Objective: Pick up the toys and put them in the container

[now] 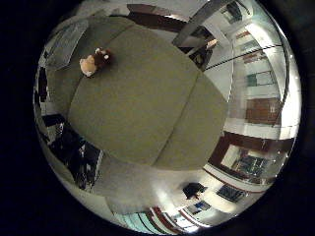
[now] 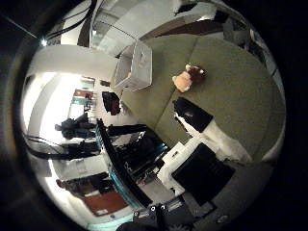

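Note:
A small beige plush toy [image 2: 182,83] lies on the green table [image 2: 236,91] with a brown toy [image 2: 197,70] touching it. A pale see-through container [image 2: 135,65] stands on the table a short way from them, near the table's edge. The little finger side view shows the same toys [image 1: 94,63] and the container [image 1: 65,44], small and distant across the wide green tabletop [image 1: 148,108]. My hand [image 2: 197,144] is high above the table, away from the toys. My black and white other arm and body reach into the thumb side view.
The table's edge runs beside dark furniture and shelves [image 2: 125,154]. Dark objects [image 1: 74,152] stand on the floor by the table's other edge. Room walls and windows [image 1: 258,93] surround the table.

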Robot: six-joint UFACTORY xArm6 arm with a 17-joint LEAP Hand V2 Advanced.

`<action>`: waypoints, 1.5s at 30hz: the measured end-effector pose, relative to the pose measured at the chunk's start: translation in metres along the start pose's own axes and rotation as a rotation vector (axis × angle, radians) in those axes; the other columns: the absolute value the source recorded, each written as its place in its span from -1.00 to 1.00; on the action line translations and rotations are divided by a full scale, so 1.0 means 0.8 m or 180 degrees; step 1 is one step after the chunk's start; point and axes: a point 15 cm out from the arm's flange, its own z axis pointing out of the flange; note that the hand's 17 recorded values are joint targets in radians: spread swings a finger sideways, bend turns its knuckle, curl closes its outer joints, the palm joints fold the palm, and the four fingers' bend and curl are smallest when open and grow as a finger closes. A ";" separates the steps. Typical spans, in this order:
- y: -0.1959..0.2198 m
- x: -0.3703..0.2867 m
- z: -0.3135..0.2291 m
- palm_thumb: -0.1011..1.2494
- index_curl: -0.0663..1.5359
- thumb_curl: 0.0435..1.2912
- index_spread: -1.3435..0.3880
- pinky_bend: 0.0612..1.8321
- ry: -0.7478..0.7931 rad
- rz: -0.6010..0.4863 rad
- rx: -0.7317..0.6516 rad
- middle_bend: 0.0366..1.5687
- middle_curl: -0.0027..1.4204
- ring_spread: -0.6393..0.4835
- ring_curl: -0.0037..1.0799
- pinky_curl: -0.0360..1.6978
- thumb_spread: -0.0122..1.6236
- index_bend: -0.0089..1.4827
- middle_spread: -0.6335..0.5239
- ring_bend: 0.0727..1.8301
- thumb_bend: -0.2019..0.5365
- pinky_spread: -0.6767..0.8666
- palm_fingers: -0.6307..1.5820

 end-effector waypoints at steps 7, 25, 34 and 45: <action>-0.006 -0.002 0.002 0.20 -0.46 -0.39 0.03 -0.15 0.0013 -0.0086 -0.0036 -0.55 -0.45 -0.12 -0.54 -0.97 0.36 -0.74 -0.13 -0.38 -0.51 0.15 -0.08; -0.071 -0.031 0.015 0.23 -0.49 -0.39 0.06 -0.16 0.0194 -0.0564 -0.0119 -0.69 -0.49 -0.02 -0.57 -0.97 0.33 -0.75 -0.02 -0.49 -0.51 0.21 -0.19; -0.096 -0.049 0.069 0.30 -0.53 -0.37 0.07 -0.14 0.0176 -0.0661 -0.0164 -0.76 -0.51 0.03 -0.56 -0.96 0.30 -0.77 0.02 -0.52 -0.51 0.21 -0.25; -0.113 -0.088 0.132 0.34 -0.55 -0.35 0.06 -0.15 0.0398 -0.0911 -0.0185 -0.79 -0.51 0.05 -0.54 -0.96 0.28 -0.77 0.02 -0.55 -0.51 0.20 -0.28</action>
